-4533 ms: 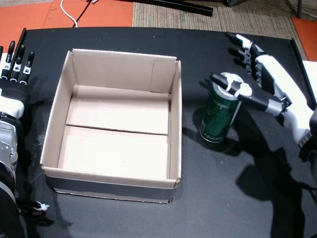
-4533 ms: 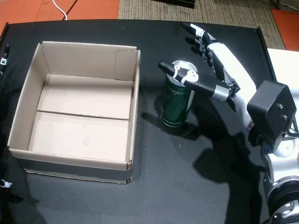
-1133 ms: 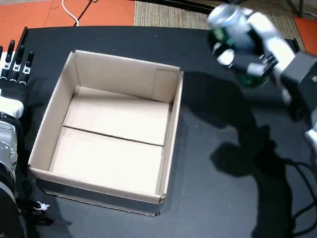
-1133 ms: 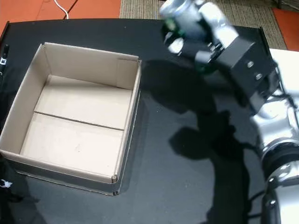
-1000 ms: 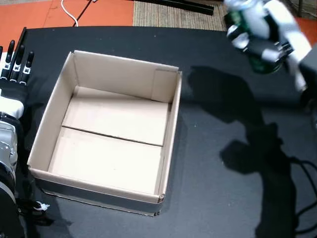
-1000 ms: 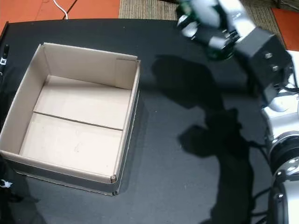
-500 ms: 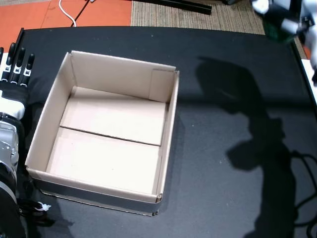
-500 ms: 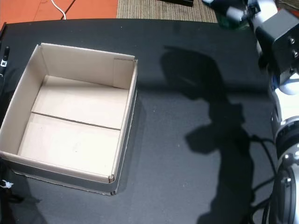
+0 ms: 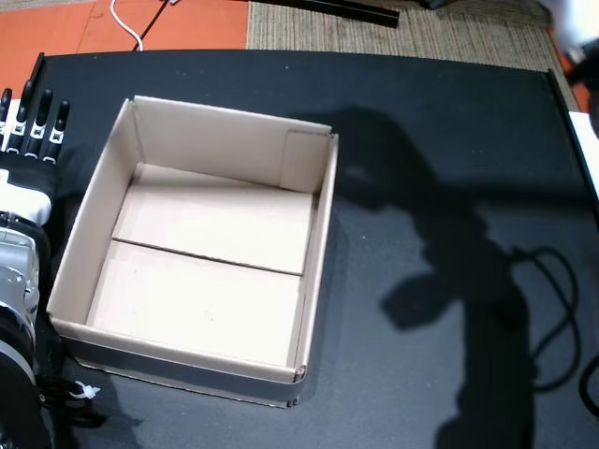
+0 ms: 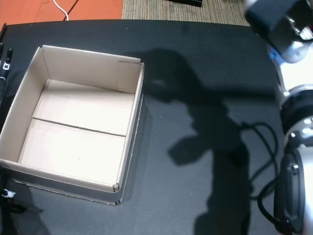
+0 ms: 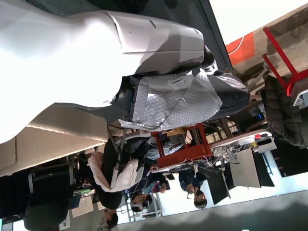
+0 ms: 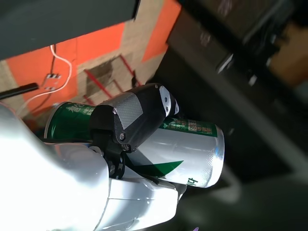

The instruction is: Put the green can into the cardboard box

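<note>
One green aluminium drink can (image 12: 144,144) sits clamped in the robot's white-and-black right hand (image 12: 115,159), seen only in the right wrist view and held off the black desk (image 9: 440,140). The open, empty brown cardboard box (image 9: 309,281) waits at nine o'clock. The left hand (image 9: 28,140) rests beside it, fingers apart and empty. The carry is under way; next, the can must swing over the box and descend.
</note>
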Controlling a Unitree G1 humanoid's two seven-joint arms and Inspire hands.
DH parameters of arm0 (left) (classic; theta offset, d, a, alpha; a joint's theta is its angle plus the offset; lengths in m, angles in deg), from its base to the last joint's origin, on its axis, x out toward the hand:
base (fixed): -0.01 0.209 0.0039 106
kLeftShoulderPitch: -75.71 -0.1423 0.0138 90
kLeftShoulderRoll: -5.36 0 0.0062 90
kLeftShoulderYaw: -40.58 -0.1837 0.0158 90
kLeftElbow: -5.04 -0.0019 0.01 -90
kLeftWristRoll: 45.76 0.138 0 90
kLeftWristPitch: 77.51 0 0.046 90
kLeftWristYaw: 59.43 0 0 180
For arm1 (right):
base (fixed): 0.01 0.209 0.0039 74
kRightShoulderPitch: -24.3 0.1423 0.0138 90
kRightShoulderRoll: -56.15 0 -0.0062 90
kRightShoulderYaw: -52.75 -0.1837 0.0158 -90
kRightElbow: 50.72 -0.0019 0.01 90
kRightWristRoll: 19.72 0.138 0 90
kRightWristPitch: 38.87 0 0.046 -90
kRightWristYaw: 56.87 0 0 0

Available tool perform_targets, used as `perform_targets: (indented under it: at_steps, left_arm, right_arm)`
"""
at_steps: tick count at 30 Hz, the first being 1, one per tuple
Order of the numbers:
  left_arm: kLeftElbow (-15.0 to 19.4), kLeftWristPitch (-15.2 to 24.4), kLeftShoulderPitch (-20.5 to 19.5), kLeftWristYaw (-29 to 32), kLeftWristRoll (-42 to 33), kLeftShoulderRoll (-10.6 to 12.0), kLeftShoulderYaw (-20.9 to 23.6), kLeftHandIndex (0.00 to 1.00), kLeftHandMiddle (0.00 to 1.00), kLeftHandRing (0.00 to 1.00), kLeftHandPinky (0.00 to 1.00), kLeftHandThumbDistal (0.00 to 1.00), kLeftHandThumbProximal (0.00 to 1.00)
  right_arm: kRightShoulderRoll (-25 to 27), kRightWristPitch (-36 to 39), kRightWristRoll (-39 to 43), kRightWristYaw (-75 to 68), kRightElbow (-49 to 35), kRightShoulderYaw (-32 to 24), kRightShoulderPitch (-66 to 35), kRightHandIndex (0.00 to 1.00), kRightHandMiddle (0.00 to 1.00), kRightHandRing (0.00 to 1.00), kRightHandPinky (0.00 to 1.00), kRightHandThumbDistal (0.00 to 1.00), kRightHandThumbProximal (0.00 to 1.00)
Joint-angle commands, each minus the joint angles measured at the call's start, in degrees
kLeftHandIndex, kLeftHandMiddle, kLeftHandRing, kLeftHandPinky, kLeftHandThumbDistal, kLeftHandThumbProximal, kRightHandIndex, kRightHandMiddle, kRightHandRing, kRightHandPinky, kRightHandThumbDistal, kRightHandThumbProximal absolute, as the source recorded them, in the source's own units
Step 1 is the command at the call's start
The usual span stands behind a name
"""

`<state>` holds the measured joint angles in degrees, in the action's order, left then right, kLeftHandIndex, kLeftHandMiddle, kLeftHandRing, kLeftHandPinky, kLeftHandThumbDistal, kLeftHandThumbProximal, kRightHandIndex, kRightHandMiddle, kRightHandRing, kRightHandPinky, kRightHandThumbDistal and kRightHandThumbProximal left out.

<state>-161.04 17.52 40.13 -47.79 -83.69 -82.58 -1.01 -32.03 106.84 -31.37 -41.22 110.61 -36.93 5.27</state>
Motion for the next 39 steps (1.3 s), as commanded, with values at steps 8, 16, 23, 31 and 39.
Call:
perform_targets:
  at_steps: [8, 16, 23, 31, 39]
  left_arm:
    - [-0.48, 0.68, 0.52, 1.02, 0.24, 1.01, -0.42, 0.52, 0.5, 0.61, 0.86, 0.0, 1.0]
    - [-0.45, 0.5, 0.49, 1.05, 0.49, 1.44, -0.7, 0.46, 0.47, 0.6, 0.82, 0.0, 1.0]
    - [-0.45, -0.21, 0.26, 2.0, 0.39, 1.33, -0.85, 0.75, 0.77, 0.8, 0.85, 0.04, 0.85]
    - [-0.31, 0.32, 1.18, -1.02, -0.32, 2.02, 0.1, 0.71, 0.71, 0.74, 0.76, 0.03, 0.66]
    - [-0.31, 0.95, 1.99, -3.92, -0.11, 2.58, 0.05, 0.58, 0.62, 0.68, 0.75, 0.04, 0.76]
  right_arm:
    - [-6.41, 0.25, -2.7, 5.07, -0.2, 5.64, 6.23, 0.12, 0.11, 0.2, 0.34, 0.14, 0.0]
    - [-9.99, 2.04, -7.65, 7.39, -1.05, 11.99, 7.17, 0.09, 0.08, 0.19, 0.34, 0.29, 0.0]
    - [-11.62, 3.49, -10.65, 6.02, -0.99, 15.5, 6.09, 0.01, 0.03, 0.14, 0.32, 0.33, 0.0]
    - [-11.35, 3.06, -14.87, 3.25, -0.18, 18.68, 5.4, 0.05, 0.06, 0.11, 0.33, 0.29, 0.0]
    - [-9.74, -1.09, -16.48, 10.04, 0.89, 21.39, 6.77, 0.14, 0.14, 0.22, 0.35, 0.13, 0.0]
